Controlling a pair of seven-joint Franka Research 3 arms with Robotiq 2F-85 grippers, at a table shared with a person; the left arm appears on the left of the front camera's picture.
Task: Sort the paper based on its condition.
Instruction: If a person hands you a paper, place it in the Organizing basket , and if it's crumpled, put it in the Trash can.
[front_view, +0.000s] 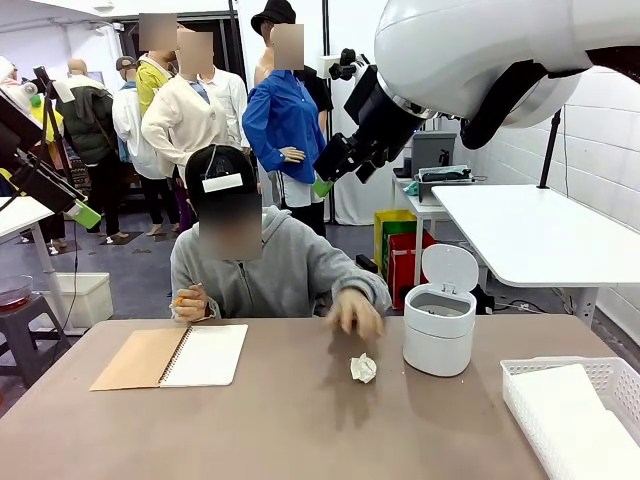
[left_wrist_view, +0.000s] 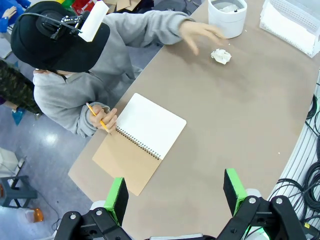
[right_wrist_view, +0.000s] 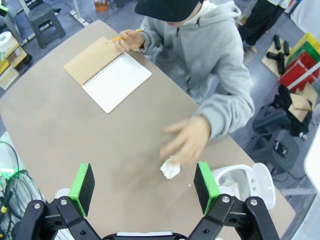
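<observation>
A crumpled ball of white paper (front_view: 363, 368) lies mid-table, just in front of the person's blurred hand (front_view: 355, 312). The same crumpled paper (left_wrist_view: 221, 55) appears in the left wrist view and, under the hand (right_wrist_view: 185, 142), in the right wrist view as a ball (right_wrist_view: 171, 169). Flat white sheets (front_view: 572, 418) lie in the lattice basket (front_view: 520, 372) at the right. My left gripper (left_wrist_view: 175, 190) hangs open high above the table's near edge. My right gripper (right_wrist_view: 144, 181) is open too, high over the ball, with nothing between its pads (right_wrist_view: 82, 181).
An open spiral notebook (front_view: 175, 356) lies at the left; the person's other hand holds a pencil beside it. A white bin (front_view: 440, 328) with its lid up stands right of the ball. Both arms (front_view: 380, 120) are raised well above the brown table (front_view: 300, 430).
</observation>
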